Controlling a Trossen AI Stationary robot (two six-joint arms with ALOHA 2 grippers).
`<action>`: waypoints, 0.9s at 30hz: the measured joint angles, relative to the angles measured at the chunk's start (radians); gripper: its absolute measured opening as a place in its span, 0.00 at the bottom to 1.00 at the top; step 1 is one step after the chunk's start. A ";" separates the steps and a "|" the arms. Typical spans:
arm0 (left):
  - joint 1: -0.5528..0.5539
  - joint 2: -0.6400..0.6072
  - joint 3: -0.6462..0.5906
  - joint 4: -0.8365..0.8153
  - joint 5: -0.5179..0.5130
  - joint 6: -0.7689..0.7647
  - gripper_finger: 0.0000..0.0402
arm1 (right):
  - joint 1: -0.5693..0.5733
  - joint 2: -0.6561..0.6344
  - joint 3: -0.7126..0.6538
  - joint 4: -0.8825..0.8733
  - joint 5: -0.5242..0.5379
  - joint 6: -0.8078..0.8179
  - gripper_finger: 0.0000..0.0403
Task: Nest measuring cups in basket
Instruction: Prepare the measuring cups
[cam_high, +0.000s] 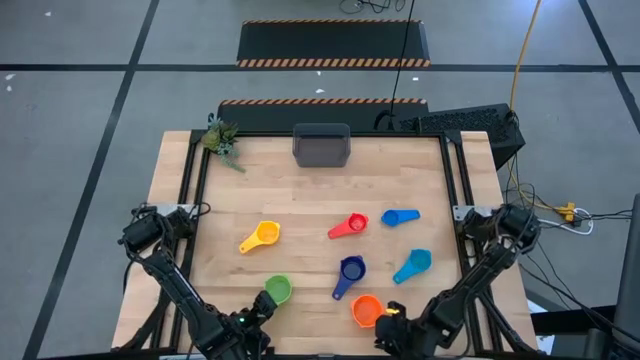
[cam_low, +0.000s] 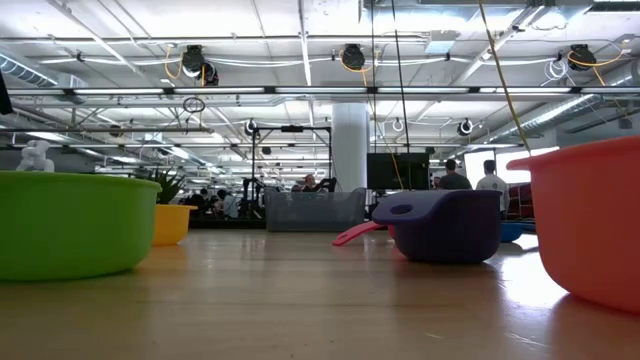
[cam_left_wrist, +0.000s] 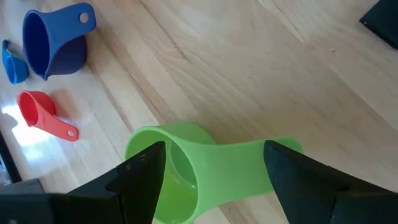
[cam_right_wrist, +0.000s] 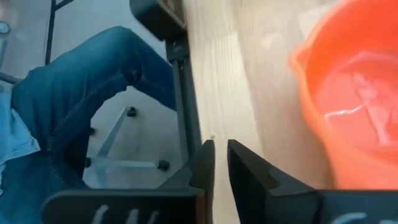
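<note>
Green round plastic measuring cup (cam_left_wrist: 186, 168) lies handle-first between the left hand's (cam_left_wrist: 214, 180) parted fingers; right hand (cam_right_wrist: 221, 165) nearly closed, empty.

One camera hangs above, looking straight down on the whole table (cam_high: 320, 190), the basket (cam_high: 321, 146) at its far edge. Another sits at table-top level on the near edge, facing the far room, very close to the green cup (cam_low: 70, 222) and orange cup (cam_low: 590, 220). The left wrist camera looks down closely on the green cup (cam_left_wrist: 186, 171); the right wrist camera on the orange cup (cam_right_wrist: 348, 93) at the near edge.
</note>
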 joint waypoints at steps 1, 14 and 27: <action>0.000 0.000 0.000 0.000 0.000 -0.001 0.69 | -0.004 0.000 0.000 0.001 0.015 -0.014 0.06; 0.026 0.000 0.000 0.000 -0.031 0.018 0.69 | -0.077 0.000 0.000 -0.062 0.070 -0.094 0.00; 0.062 -0.001 0.000 0.018 -0.103 0.013 0.69 | -0.148 0.000 0.000 -0.161 0.069 -0.100 0.00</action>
